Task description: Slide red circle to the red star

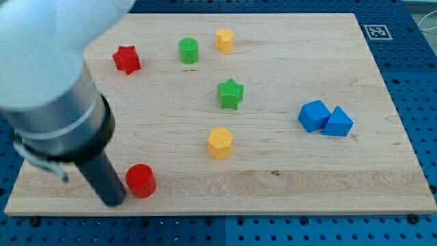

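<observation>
The red circle [141,180] lies near the view's bottom left of the wooden board [287,171]. The red star [126,59] sits near the view's top left, far above the circle. My tip [113,202] is at the view's bottom left, just left of the red circle and slightly below it, touching or nearly touching its left side. The arm's large pale body [48,82] fills the view's left side above the rod.
A green cylinder [188,50] and a yellow block [224,41] stand at the view's top middle. A green star [231,93] and a yellow hexagon [220,143] are in the middle. A blue cube [314,115] and blue triangle [338,123] touch at the right.
</observation>
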Robot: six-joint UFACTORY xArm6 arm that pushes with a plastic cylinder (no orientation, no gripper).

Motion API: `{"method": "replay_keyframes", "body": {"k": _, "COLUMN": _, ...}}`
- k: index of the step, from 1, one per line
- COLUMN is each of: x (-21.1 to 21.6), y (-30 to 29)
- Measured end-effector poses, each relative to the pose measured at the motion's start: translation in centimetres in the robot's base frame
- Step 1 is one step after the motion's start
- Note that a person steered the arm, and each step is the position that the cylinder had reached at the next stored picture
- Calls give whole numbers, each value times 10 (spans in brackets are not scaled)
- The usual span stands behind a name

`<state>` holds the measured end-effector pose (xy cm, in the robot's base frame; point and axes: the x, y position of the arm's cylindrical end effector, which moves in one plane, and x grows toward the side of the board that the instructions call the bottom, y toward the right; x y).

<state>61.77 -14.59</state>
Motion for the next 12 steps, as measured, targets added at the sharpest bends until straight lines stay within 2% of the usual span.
{"method": "replay_keyframes", "body": {"k": 1, "x": 1, "y": 5}}
{"method": "replay_keyframes", "body": {"k": 2, "x": -1, "y": 68}}
{"method": "replay_keyframes", "body": {"k": 3, "x": -9, "y": 97}}
{"method": "replay_keyframes", "body": {"k": 4, "x": -26, "y": 83}}
{"method": "replay_keyframes", "body": {"k": 7, "x": 1, "y": 93}}
{"method": "replay_keyframes", "body": {"k": 9, "x": -1, "y": 33}}
{"method": "replay_keyframes", "body": {"k": 12, "x": -132, "y": -1}}
